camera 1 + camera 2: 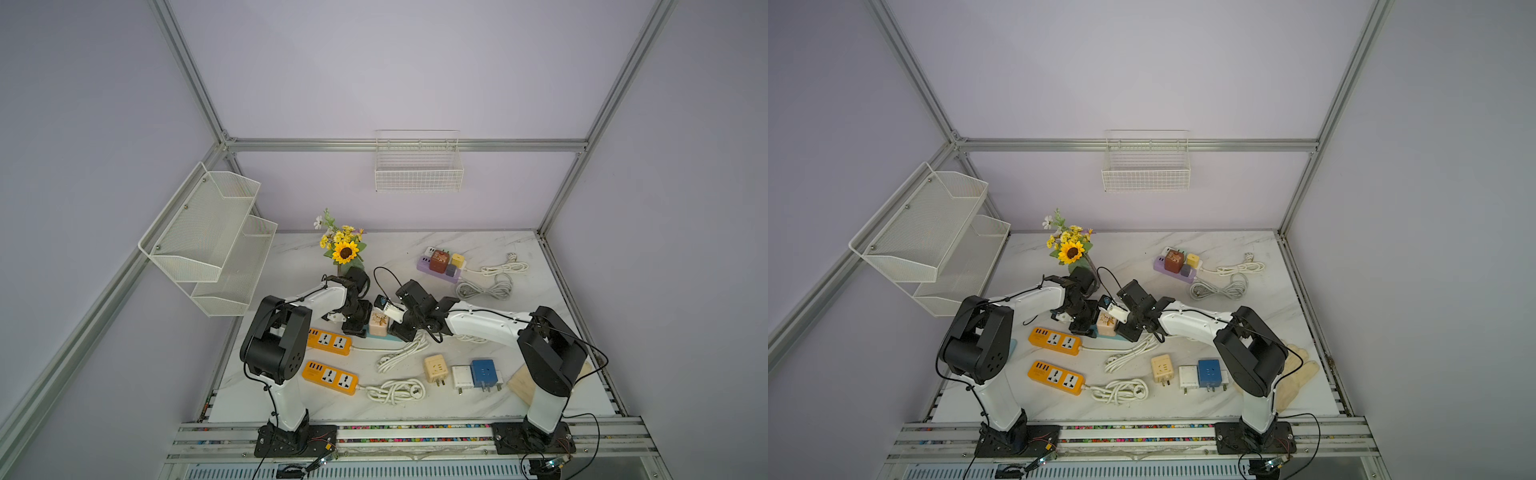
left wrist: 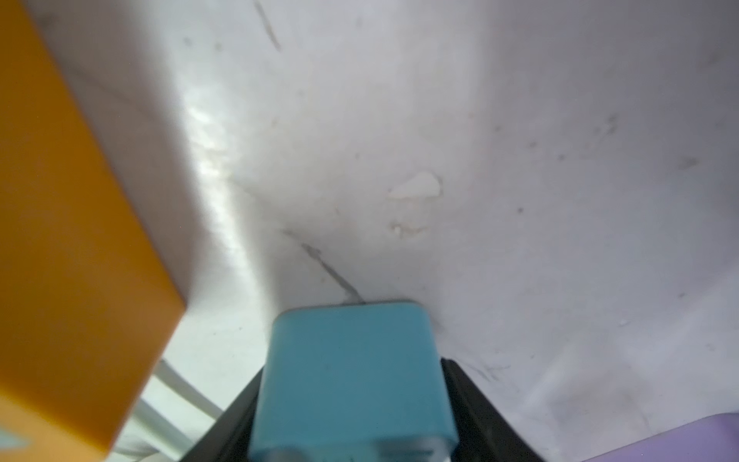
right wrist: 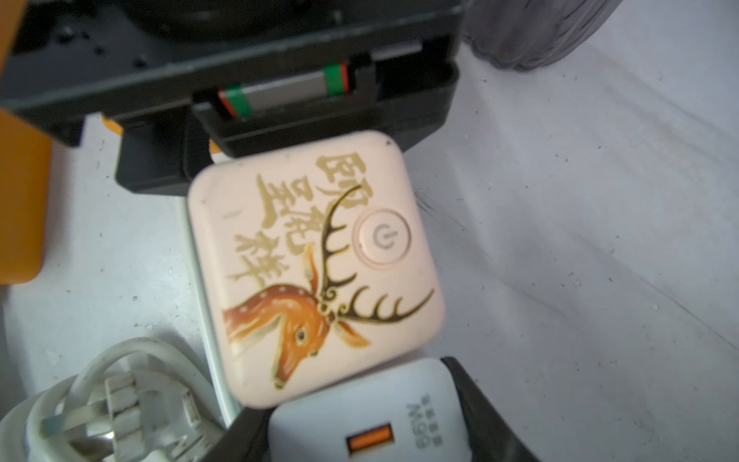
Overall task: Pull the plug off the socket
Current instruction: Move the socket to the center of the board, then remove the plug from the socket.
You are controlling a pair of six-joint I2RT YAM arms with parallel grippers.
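White plug point(image 3: 384, 404) in right pincer point(image 3: 356, 416), teal socket point(image 2: 348, 348) in left pincer point(image 2: 352, 394)

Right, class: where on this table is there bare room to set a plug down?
Bare marble: between flowers and purple strip; along the front edge, before the near orange strip. Crowded: the centre, left gripper and right gripper at the pink cube.

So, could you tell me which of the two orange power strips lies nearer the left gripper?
The rear orange plastic power strip, right beside the left gripper; the other orange strip lies closer to the front edge of the table.
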